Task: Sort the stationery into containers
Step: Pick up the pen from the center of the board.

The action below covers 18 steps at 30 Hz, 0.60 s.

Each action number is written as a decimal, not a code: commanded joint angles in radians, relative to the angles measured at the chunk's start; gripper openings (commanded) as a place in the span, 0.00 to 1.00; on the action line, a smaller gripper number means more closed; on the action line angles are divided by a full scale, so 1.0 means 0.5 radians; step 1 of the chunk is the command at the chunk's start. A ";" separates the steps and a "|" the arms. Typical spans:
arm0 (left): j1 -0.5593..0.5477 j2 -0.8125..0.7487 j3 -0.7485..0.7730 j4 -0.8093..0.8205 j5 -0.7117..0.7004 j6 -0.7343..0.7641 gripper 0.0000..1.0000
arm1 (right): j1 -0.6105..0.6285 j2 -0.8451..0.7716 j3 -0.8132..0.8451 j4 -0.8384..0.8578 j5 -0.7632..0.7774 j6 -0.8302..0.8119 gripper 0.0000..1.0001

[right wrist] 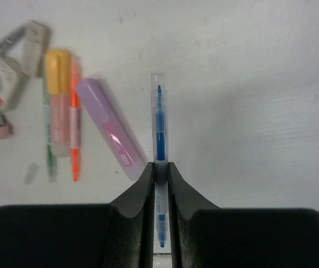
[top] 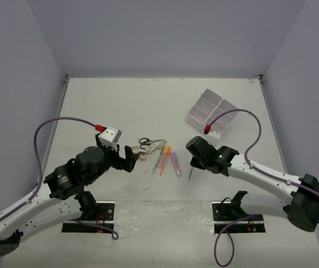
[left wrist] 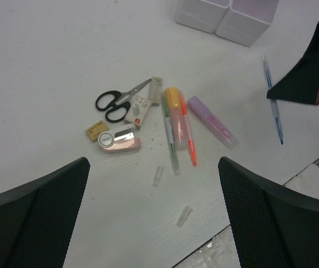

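blue pen (right wrist: 159,117) pinched tight in the right hand (right wrist: 159,166) — left hand (left wrist: 154,167) gapes wide, holding nothing.

White box (left wrist: 243,28) partly off-frame above

Soft, even light comes from overhead, so the white table (top: 120,106) looks matte, and the purple marker (left wrist: 211,121) casts only a faint, short shadow. Up close, the blue pen (right wrist: 159,120) is crisp, while that view's left edge goes blurry.
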 commanded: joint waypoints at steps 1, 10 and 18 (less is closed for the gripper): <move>-0.012 0.426 0.120 0.123 0.448 0.250 1.00 | -0.138 -0.330 0.130 -0.023 0.282 -0.237 0.00; -0.044 1.218 0.564 -0.412 0.818 0.453 0.90 | -0.315 -0.772 0.117 -0.022 0.253 -0.586 0.00; -0.320 1.479 0.423 -0.549 0.590 0.140 0.89 | -0.377 -0.910 0.099 0.029 0.168 -0.714 0.00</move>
